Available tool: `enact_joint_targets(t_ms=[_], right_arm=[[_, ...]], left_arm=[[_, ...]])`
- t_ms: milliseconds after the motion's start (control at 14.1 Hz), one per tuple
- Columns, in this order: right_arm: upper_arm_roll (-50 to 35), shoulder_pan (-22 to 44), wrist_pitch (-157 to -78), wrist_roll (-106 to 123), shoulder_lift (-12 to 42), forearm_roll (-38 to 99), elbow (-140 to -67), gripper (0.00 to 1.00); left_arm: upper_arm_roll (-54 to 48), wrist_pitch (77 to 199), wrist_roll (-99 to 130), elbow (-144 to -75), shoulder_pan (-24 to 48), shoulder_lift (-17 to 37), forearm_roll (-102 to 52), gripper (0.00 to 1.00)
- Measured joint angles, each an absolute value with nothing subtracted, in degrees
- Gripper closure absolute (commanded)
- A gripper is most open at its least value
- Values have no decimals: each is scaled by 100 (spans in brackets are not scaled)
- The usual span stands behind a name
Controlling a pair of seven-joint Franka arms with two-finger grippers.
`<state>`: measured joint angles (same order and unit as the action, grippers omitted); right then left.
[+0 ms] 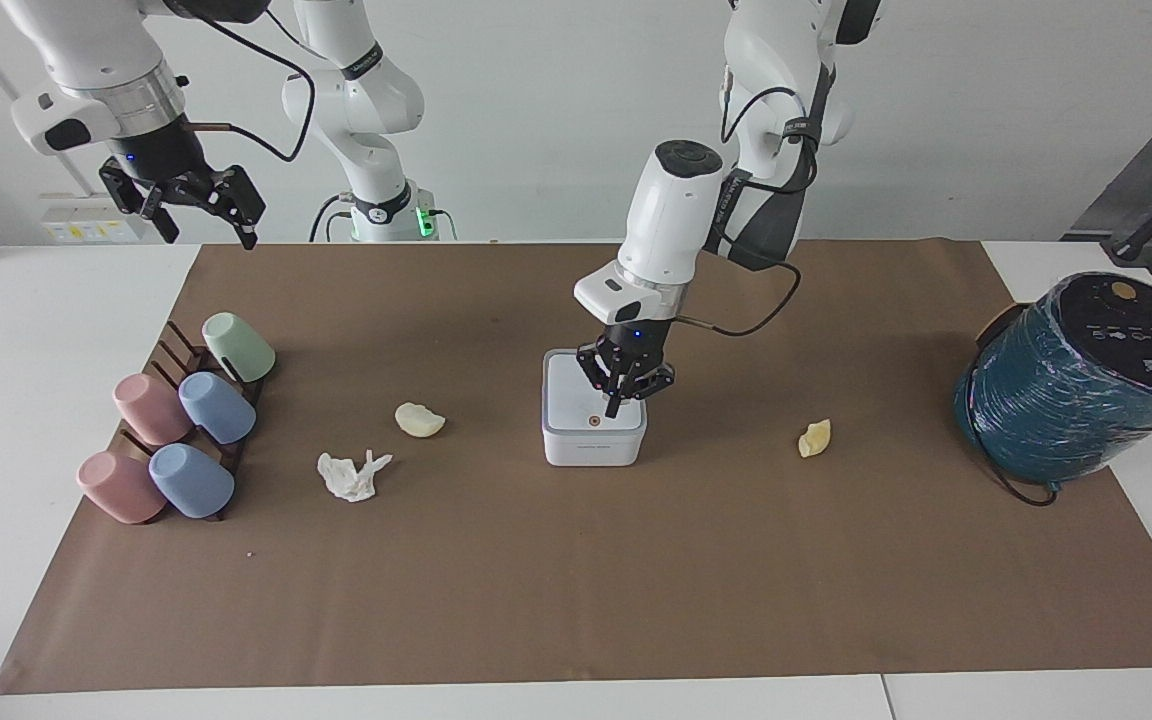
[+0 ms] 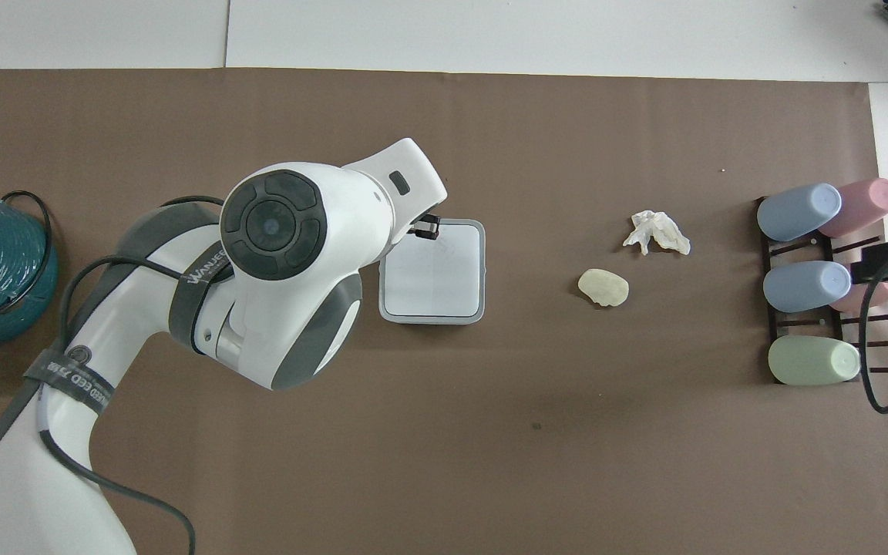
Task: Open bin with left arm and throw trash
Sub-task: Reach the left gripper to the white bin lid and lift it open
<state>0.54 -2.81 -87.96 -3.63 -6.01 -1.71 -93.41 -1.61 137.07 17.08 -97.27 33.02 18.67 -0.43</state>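
- Facing view: a brown paper mat (image 1: 576,600) covers most of a white table (image 1: 26,420), with a plain pale wall (image 1: 536,120) rising at the robots' end.
- The bin (image 1: 593,432) sits mid-mat, lid down, its small orange dot (image 1: 593,421) showing on top.
- The left arm (image 1: 671,215) reaches in over the bin, and the left gripper (image 1: 615,409) hangs low over the lid close to the dot, fingertips pinched together with nothing between them; contact with the lid cannot be told.
- From overhead, the arm's white wrist covers the bin's edge toward the left arm's end of the table, and the dot is hidden.
- Trash: one pale yellow peel (image 1: 814,438) lies beside the bin toward the left arm's end; a second peel (image 1: 420,419) and the crumpled tissue (image 1: 353,475) lie toward the right arm's end, the tissue farther from the robots than that peel.
- The right gripper (image 1: 198,205) waits high over the cup rack at its own end, fingers spread wide, holding nothing.
- A dark rack (image 1: 176,350) with five pastel cups (image 1: 216,407) lying on it stands at the right arm's end of the mat.
- A big teal wrapped cylinder (image 1: 1076,400) with a black top sits at the left arm's end, half off the mat.
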Motion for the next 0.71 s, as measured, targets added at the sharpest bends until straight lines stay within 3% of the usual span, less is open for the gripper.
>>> enact_joint_targets(t_ms=[711], right_arm=[[54, -281, -8796, -363, -605, -171, -9345, 0]], left_arm=[[-155, 13915, 1788, -9795, 3502, 2123, -43, 100]])
